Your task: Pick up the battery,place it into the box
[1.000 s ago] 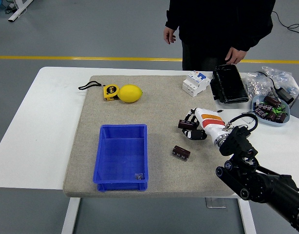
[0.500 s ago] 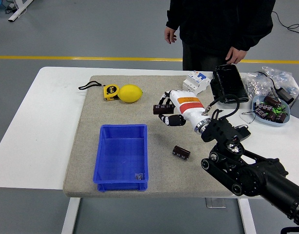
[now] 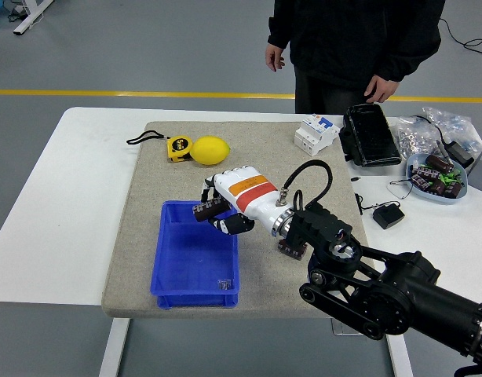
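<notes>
A grey workshop floor with a yellow line lies behind the white table, which carries a beige mat as the working surface. A person in black stands at the far side, hands hanging idle and touching nothing.

The right robot hand reaches in from the lower right and hangs over the far right corner of the blue box, fingers curled around a dark cylindrical battery. The grip looks closed enough to carry it clear of the mat, and the hand sits above the box's open compartment, which I judge is so the battery can drop straight inside once released. A second battery lies on the mat just beside the robot's forearm, partly hidden by it.

The lemon and tape measure rest side by side near the mat's far edge. More batteries fill a bowl at the right.

The left arm is out of view.
</notes>
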Action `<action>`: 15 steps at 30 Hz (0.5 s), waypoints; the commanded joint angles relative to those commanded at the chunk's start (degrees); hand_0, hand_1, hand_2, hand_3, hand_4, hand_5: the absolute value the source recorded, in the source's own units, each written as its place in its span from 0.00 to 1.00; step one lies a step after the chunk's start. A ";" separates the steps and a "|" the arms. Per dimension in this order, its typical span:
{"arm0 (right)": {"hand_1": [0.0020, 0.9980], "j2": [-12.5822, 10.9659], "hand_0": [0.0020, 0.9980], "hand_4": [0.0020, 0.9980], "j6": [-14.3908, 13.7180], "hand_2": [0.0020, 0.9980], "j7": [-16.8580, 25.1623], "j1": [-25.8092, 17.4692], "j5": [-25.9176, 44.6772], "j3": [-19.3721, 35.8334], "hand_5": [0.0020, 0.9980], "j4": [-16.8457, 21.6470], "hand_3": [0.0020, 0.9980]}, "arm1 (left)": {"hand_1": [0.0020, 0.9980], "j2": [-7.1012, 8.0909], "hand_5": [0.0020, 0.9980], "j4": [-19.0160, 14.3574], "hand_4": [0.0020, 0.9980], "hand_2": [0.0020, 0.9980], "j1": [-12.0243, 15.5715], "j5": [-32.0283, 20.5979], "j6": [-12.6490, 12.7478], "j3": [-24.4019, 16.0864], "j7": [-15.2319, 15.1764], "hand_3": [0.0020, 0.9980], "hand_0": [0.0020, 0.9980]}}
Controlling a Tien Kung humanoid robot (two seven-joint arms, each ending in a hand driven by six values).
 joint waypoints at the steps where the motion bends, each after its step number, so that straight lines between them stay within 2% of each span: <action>1: 0.66 0.00 0.59 0.98 0.42 0.71 -0.04 0.09 -0.49 -0.24 0.25 -0.35 0.80 | 0.68 0.01 0.55 -0.02 0.64 0.68 -0.01 -0.04 0.01 0.04 0.02 0.59 0.72; 5: 0.66 0.00 0.59 0.98 1.34 0.71 0.11 0.34 -1.26 -0.33 0.25 -1.28 0.80 | 0.68 0.04 0.55 -0.06 0.64 0.68 -0.02 -0.20 0.07 0.17 0.08 0.59 0.72; 6: 0.85 0.00 0.83 1.00 1.57 0.89 0.18 0.38 -1.16 -0.24 0.32 -1.43 1.00 | 0.68 0.06 0.55 -0.07 0.64 0.69 -0.01 -0.32 0.08 0.25 0.09 0.59 0.72; 11: 0.85 0.00 0.83 1.00 2.50 0.89 0.18 0.46 -0.67 0.51 0.32 -1.97 1.00 | 0.68 0.13 0.55 -0.08 0.64 0.69 -0.03 -0.51 0.08 0.39 0.09 0.59 0.72; 12: 0.91 0.00 0.91 1.00 2.27 0.96 0.21 0.43 -0.58 0.82 0.34 -2.00 1.00 | 0.68 0.12 0.55 -0.09 0.63 0.68 -0.02 -0.55 0.07 0.43 0.09 0.59 0.72; 15: 0.91 0.00 0.91 1.00 1.75 0.96 0.31 0.42 -0.58 1.67 0.34 -1.67 1.00 | 0.68 0.08 0.55 -0.09 0.63 0.68 0.01 -0.38 0.05 0.34 0.12 0.59 0.72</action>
